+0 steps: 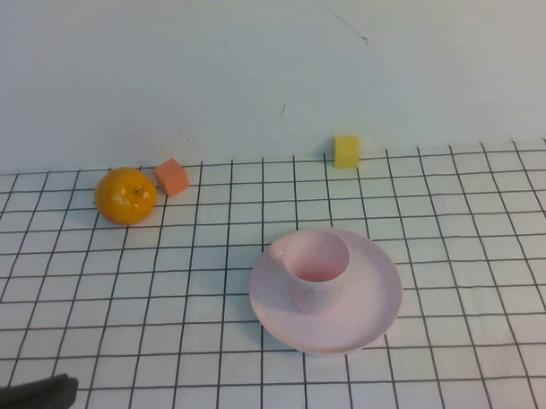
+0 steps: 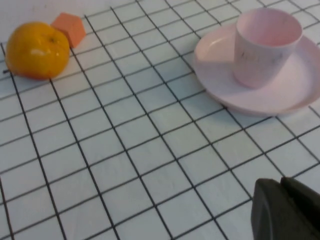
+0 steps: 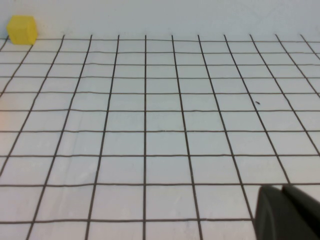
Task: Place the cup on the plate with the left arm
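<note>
The pale pink cup (image 1: 317, 270) stands upright on the round pale pink plate (image 1: 375, 300), left of the plate's middle. Both also show in the left wrist view, the cup (image 2: 266, 47) on the plate (image 2: 295, 85). My left gripper (image 1: 33, 401) sits at the near left corner of the table, far from the plate; in its wrist view the gripper (image 2: 281, 187) is shut and empty. My right gripper (image 3: 282, 192) is out of the high view; in its wrist view it is shut and empty over bare grid cloth.
An orange (image 1: 126, 195) and a small orange block (image 1: 172, 177) lie at the back left. A yellow block (image 1: 346, 152) stands at the back by the wall. The table is covered by a white cloth with a black grid (image 1: 168, 289).
</note>
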Tool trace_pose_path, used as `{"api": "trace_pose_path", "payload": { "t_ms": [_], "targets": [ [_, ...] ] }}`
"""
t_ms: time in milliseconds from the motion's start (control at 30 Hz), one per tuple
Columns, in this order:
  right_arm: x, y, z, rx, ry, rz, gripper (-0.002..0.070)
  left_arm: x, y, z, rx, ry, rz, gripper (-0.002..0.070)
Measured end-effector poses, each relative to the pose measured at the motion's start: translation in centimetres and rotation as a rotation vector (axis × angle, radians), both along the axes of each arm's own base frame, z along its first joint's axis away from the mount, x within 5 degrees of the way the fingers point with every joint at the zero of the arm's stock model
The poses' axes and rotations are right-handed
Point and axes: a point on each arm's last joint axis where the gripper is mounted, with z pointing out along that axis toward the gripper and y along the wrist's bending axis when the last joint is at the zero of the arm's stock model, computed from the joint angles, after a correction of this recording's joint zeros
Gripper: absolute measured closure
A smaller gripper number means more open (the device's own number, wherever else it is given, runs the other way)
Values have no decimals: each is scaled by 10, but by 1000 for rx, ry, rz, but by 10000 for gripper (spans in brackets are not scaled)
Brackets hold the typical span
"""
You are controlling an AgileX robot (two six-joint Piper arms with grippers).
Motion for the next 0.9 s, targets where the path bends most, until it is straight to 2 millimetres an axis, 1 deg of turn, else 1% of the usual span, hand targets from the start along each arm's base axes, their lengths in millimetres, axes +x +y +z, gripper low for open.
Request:
{"api": "trace_pose_path", "payload": {
  "t_ms": [100, 200, 433, 533, 700, 900],
  "targets": [
    [0, 0, 0, 0, 0, 0, 678, -10, 9, -18, -5, -9, 28, 676],
    [0, 0, 0, 0, 0, 0, 678, -19, 16, -29, -44, -80, 66, 676],
    [0, 0, 0, 0, 0, 0, 678, -31, 31, -42, -189, -446, 221, 676],
    [0, 0, 0, 0, 0, 0, 678, -32, 35, -51, -217, -537, 283, 676],
    [0, 0, 0, 0, 0, 0, 678, -29, 40, -75, -250, -489, 390, 676],
    [0, 0, 0, 0, 0, 0, 678, -29, 45, -82, -269, -426, 501, 676]
  ]
}}
